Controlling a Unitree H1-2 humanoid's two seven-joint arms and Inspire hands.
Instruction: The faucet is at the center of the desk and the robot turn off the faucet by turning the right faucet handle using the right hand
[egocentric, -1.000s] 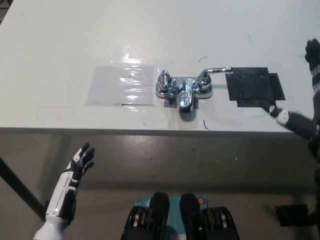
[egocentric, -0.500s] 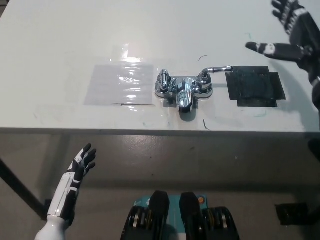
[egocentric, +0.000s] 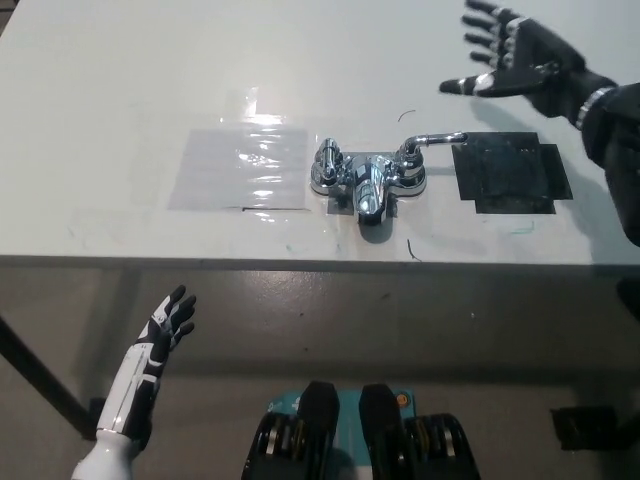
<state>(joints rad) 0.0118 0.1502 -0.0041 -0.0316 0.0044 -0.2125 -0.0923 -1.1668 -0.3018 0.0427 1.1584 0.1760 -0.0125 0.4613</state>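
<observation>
I'm hovering the right hand (egocentric: 520, 62) fingers spread, holding nothing, beyond the faucet (egocentric: 367, 177) at desk (egocentric: 120, 80) center, for reaching its right handle (egocentric: 432, 141) (lever pointing right). Left hand (egocentric: 166, 325) hanging open, below desk edge.

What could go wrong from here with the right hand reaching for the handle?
The right hand is open and above and beyond the right handle, apart from it; coming down, it might overshoot or knock the lever. The lever points toward the black patch, so fingers may catch its tip. The left hand rests low.
</observation>
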